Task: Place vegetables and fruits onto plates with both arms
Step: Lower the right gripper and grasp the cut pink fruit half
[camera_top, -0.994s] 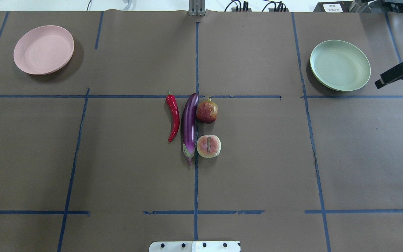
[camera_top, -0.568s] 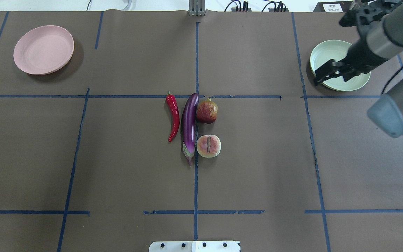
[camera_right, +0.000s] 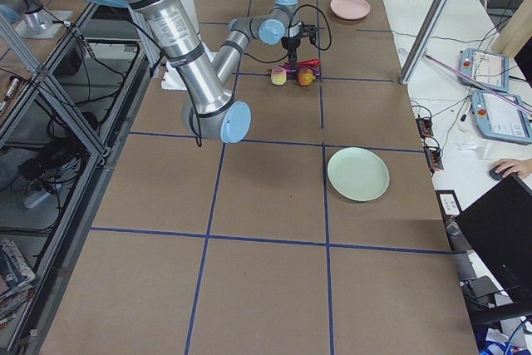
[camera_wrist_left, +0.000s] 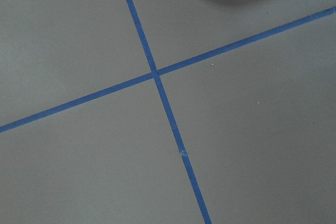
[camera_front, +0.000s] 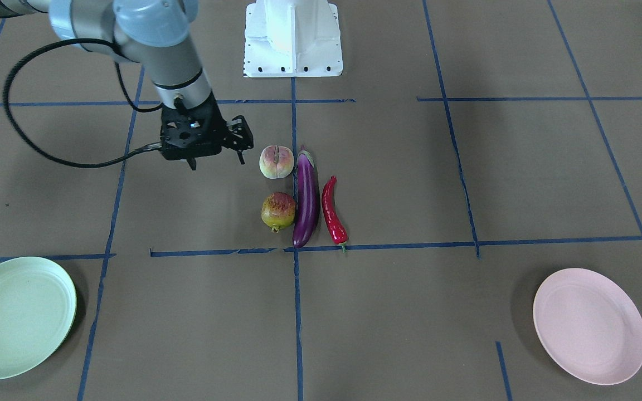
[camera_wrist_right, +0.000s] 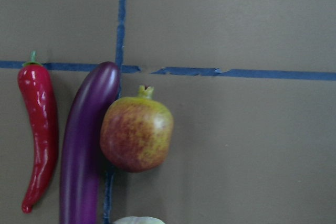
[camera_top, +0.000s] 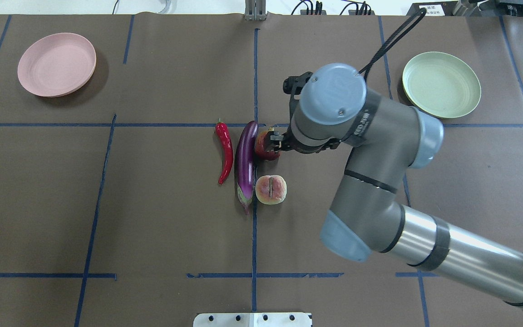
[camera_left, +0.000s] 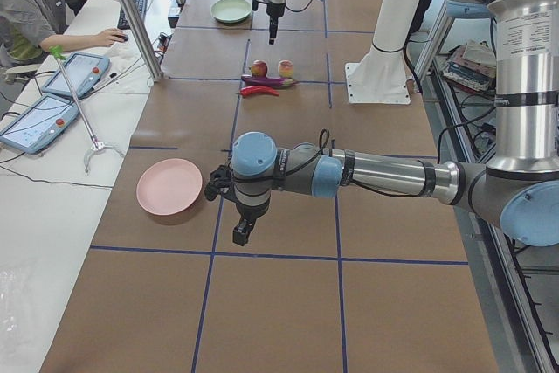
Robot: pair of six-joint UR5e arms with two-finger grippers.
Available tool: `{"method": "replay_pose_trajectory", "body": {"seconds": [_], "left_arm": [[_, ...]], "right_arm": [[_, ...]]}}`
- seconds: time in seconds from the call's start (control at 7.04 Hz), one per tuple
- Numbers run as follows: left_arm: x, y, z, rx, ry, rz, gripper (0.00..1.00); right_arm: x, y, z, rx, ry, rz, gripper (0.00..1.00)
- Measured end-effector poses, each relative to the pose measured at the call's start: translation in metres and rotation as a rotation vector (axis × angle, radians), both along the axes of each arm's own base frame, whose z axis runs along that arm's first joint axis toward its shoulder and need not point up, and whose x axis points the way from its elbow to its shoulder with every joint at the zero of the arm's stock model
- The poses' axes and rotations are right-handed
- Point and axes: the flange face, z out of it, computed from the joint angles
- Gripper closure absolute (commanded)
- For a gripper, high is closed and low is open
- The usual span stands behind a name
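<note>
The purple eggplant (camera_front: pixel 307 200) lies at the table's middle, with the red chili pepper (camera_front: pixel 332 211) on one side and the peach (camera_front: pixel 276 162) and pomegranate (camera_front: pixel 278 211) on the other. My right gripper (camera_front: pixel 216 162) hangs open and empty above the table beside the peach. In the overhead view its fingertips (camera_top: pixel 274 138) show over the pomegranate (camera_top: pixel 263 153). The right wrist view looks down on the pomegranate (camera_wrist_right: pixel 136 135), eggplant (camera_wrist_right: pixel 84 150) and chili (camera_wrist_right: pixel 38 129). The green plate (camera_top: pixel 441 84) and pink plate (camera_top: pixel 56 64) are empty. My left gripper (camera_left: pixel 240 233) hangs near the pink plate (camera_left: pixel 169 186); I cannot tell whether it is open.
The white base block (camera_front: pixel 293 39) stands at the robot's table edge. Blue tape lines cross the brown table cover. An operator (camera_left: pixel 35 15) sits at a side desk with tablets beyond the table's far edge.
My right arm has swung in from the table's right edge, past the green plate, to above the pomegranate. The fruits, vegetables and plates have not moved.
</note>
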Motion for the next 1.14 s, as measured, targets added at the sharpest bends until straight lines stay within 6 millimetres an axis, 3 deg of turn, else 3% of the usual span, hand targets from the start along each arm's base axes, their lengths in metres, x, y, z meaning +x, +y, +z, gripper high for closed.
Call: {"method": "replay_pose_trajectory", "body": {"seconds": [0.28, 0.71, 0.85, 0.99, 1.14], "left_arm": [[0.000, 0.000, 0.000, 0.000, 0.000, 0.000, 0.00], [0.000, 0.000, 0.000, 0.000, 0.002, 0.000, 0.00], [0.000, 0.000, 0.000, -0.001, 0.002, 0.000, 0.00], [0.000, 0.001, 0.000, -0.002, 0.002, 0.000, 0.00], [0.000, 0.001, 0.001, -0.004, 0.002, 0.000, 0.00]], "right_arm": [[-0.064, 0.017, -0.003, 0.017, 0.081, 0.010, 0.00], [-0.102, 0.040, 0.017, 0.034, 0.150, -0.018, 0.01], [-0.108, 0.042, 0.024, 0.038, 0.167, -0.026, 0.70], [-0.111, 0.043, 0.027, 0.039, 0.175, -0.032, 0.89], [-0.110, 0.043, 0.027, 0.038, 0.175, -0.035, 0.96]]}}
